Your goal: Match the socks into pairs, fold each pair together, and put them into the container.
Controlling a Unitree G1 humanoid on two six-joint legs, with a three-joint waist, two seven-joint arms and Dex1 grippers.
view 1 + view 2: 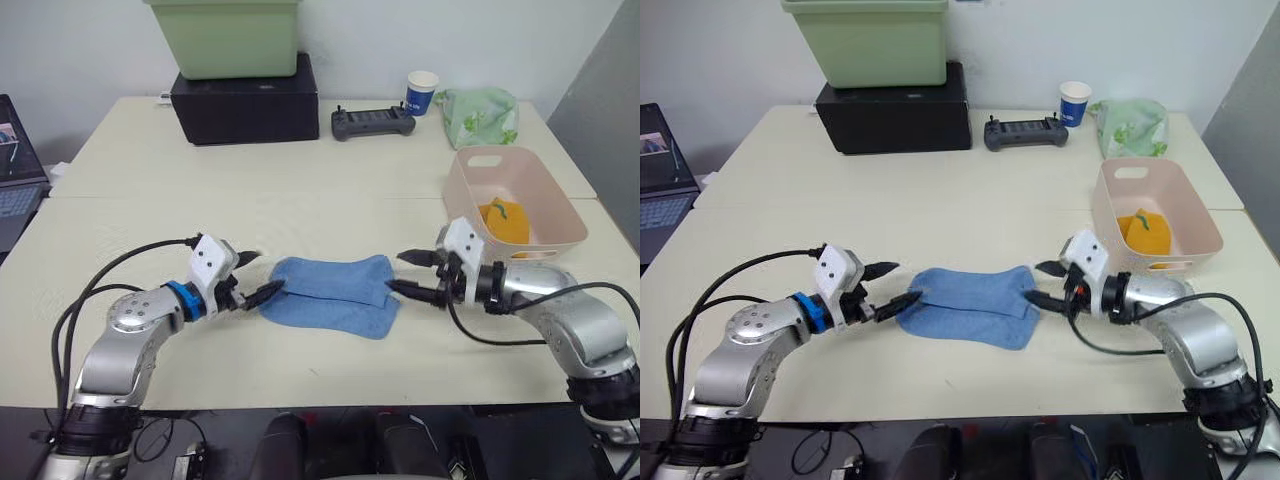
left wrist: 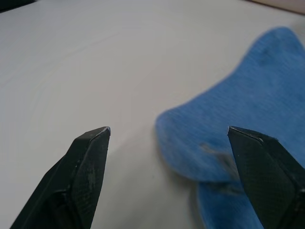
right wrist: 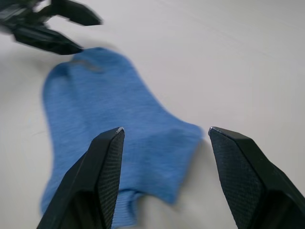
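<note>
soft knit blue socks point(image 1: 335, 292), matt table point(image 1: 300, 180)

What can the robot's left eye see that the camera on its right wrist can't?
The left eye view takes in the pink basket with an orange sock in it, the green tub on the black box, a paper cup and a controller. The right wrist view gives a close look along the right gripper, open. Both show the blue socks and the left gripper, open at their far end.

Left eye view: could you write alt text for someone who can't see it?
Two light blue socks lie stacked on a pale table, with the open left gripper and open right gripper at either end. A pink basket holding mustard-orange socks sits beside the right gripper.
</note>
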